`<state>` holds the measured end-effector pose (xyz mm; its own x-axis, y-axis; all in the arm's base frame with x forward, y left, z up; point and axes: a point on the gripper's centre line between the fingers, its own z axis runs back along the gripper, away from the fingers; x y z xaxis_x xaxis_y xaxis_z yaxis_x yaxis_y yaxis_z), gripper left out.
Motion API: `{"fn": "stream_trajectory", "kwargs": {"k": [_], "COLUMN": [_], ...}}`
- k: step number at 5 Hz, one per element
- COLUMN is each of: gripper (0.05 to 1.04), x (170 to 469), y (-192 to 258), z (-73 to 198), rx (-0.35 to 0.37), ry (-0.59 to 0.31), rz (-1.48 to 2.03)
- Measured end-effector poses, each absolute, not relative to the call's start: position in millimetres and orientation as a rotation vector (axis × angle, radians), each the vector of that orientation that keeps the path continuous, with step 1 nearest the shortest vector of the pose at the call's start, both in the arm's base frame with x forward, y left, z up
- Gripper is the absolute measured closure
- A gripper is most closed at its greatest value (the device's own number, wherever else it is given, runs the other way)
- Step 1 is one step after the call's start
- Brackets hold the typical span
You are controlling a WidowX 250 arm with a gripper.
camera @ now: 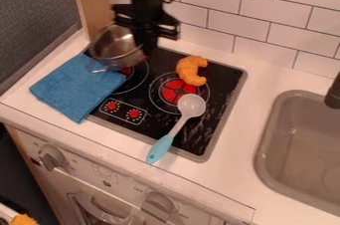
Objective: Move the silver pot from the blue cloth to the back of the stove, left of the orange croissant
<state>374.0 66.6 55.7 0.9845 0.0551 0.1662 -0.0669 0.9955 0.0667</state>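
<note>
Jaws: opening and grip cannot be told | gripper [147, 49] at 1 metal pot's [120, 51] rim

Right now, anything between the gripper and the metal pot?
Nothing visible. Gripper is right at the rim of the metal pot; can't tell if they touch. Blue cloth is on the pot's near side, croissant off to the right.

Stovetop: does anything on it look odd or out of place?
Yes. The croissant lies bare on the stovetop, with no plate, and the blue cloth overlaps its left edge near the knobs. Pale streaks also mark the front right; whether they are smears or glare, I can't tell.
</note>
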Motion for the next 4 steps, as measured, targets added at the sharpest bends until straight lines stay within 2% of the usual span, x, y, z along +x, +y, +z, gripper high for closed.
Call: {"fn": "stream_trajectory", "kwargs": {"k": [1,2,3,4], "gripper": [1.01,0.979,0.804,0.524], "x": [396,405,404,397], "y": [57,58,58,54], "z": [42,32,23,19], "rx": [0.093,0.105,0.111,0.089], "ry": [-0.143,-0.13,-0.109,-0.089], "rz": [0.048,0.05,0.049,0.044]}}
